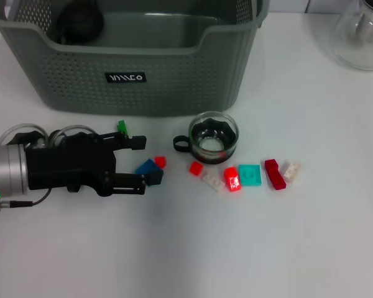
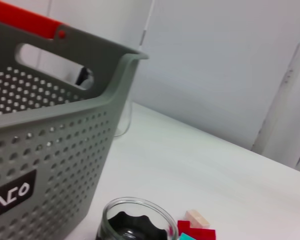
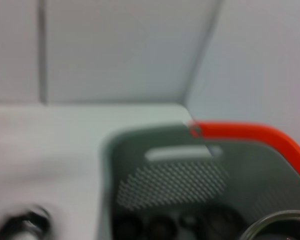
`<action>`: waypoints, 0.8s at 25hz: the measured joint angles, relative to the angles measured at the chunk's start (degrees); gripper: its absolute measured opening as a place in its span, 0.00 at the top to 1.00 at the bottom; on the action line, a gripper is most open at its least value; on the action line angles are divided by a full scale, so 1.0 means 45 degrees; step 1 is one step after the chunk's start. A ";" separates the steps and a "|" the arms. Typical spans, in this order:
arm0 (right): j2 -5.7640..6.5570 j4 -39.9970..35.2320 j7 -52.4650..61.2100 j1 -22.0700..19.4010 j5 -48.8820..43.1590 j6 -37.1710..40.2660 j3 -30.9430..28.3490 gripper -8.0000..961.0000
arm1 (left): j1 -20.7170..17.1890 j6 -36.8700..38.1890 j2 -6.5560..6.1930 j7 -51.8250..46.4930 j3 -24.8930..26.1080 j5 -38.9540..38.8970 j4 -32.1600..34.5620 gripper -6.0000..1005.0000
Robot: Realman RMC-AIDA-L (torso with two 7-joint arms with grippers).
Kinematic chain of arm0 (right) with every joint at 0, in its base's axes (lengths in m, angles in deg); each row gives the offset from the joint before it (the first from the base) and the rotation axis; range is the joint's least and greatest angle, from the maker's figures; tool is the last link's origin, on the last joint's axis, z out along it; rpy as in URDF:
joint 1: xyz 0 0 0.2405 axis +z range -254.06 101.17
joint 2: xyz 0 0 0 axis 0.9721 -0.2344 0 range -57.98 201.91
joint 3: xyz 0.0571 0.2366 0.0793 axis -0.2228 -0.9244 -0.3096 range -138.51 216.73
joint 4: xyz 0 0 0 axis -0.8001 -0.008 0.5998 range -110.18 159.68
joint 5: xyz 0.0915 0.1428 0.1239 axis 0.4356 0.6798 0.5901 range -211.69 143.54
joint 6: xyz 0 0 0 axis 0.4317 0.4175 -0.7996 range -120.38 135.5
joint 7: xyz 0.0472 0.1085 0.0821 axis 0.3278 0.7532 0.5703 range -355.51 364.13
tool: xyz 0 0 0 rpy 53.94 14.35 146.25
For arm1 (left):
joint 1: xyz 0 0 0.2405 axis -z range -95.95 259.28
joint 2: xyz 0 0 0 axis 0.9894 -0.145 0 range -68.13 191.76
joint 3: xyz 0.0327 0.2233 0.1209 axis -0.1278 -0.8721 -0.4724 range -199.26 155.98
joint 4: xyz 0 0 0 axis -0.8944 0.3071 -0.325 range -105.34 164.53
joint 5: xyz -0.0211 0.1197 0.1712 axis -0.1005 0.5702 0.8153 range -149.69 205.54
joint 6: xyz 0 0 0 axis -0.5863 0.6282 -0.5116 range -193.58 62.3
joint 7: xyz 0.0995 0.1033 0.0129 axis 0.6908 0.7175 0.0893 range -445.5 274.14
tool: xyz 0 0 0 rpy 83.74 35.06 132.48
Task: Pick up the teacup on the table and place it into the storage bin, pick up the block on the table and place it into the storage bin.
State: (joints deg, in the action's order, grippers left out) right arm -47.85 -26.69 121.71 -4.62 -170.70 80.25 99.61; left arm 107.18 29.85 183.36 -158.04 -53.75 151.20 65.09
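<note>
2 arms are at work: the left gripper (image 1: 141, 163) reaches in low over the white table (image 1: 248, 248) from the left side, lying nearly flat, below the front wall of the storage bin (image 1: 81, 81). Its 2 black fingers (image 1: 127, 184) are spread apart and hold nothing. The right gripper does not appear in the head view, and I cannot tell its state.

The storage bin is grey-green with perforated sides, a dipped front rim and a black label (image 1: 125, 77). Inside it, in the back left corner, lies 1 dark round thing (image 1: 79, 23) that I cannot identify.

Between the fingertips lies a blue block (image 1: 148, 169), with a small red block (image 1: 160, 161) just beside it. A green piece (image 1: 122, 128) lies close to the upper finger, toward the bin. The teacup (image 1: 212, 131), of clear glass with a dark handle, stands upright in front of the bin, beyond the fingertips and apart from them. Near the teacup, on the side away from the bin, lie red, white and teal blocks (image 1: 250, 175) in a loose row.
</note>
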 joint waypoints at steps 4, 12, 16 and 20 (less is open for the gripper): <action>-0.0052 0.1917 0.0052 0.0645 -0.1181 -0.1992 0.0705 0.89 | 0.0084 0.0046 -0.0035 -0.0036 -0.0016 -0.0001 0.0000 0.13; -0.0093 0.3405 -0.0001 0.0708 -0.1815 -0.4049 0.2362 0.88 | 0.0144 -0.0034 -0.0053 0.0084 -0.0002 -0.0104 -0.0011 0.14; -0.0094 0.3684 -0.0026 0.0648 -0.2065 -0.4515 0.2806 0.88 | 0.0165 -0.0081 -0.0007 0.0096 -0.0020 -0.0117 -0.0021 0.14; -0.0111 0.4216 0.0029 0.0644 -0.2082 -0.5210 0.3442 0.88 | 0.0168 -0.0115 0.0011 0.0099 -0.0028 -0.0124 -0.0038 0.14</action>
State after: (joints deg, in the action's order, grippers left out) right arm -48.35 -7.72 121.85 -1.73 -180.07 56.80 115.10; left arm 107.94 29.33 183.41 -157.59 -53.88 150.64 64.92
